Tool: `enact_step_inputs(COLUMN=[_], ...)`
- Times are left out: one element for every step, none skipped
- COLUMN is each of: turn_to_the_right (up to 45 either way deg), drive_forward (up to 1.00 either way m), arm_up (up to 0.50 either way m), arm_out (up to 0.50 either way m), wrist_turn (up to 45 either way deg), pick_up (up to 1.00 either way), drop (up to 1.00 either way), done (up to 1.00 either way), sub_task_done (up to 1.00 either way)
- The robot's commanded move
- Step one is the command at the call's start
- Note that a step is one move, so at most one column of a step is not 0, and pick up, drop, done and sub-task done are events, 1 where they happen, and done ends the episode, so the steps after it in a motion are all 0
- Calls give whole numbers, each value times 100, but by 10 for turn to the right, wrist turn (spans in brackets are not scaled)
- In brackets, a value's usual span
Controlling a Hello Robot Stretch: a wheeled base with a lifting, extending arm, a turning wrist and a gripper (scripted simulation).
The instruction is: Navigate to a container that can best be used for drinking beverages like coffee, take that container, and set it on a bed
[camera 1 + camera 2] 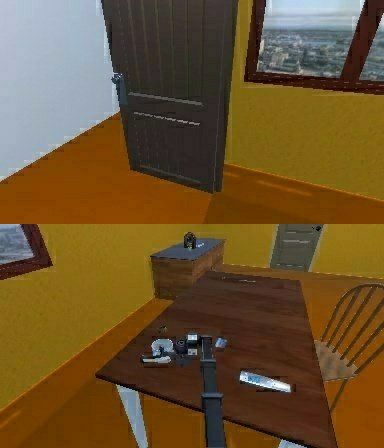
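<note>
The dark arm rises from the arm side view's bottom edge over a dark wooden table [260,319]. At its far end, the gripper [172,351] reaches toward the view's left above the tabletop. A small white rounded thing [157,348], possibly a mug, stands on the table at the fingers. I cannot tell whether the gripper holds anything, nor whether it touches the white thing.
A small grey thing [220,343] and a flat silvery thing [265,381] lie on the table. A wooden chair [350,334] stands at its right. A wooden cabinet [185,266] bears a dark object [189,238]. The forward view has a dark door [175,90], a window [315,40] and orange floor [80,185].
</note>
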Motion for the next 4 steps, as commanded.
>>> enact_step_inputs(turn_to_the_right=[0,0,0,0], drive_forward=[0,0,0,0], arm_up=[10,16,0,0], arm_out=[0,0,0,0], wrist_turn=[0,0,-450,-390], pick_up=[0,0,0,0], drop=[0,0,0,0], done=[0,0,0,0], sub_task_done=[0,0,0,0])
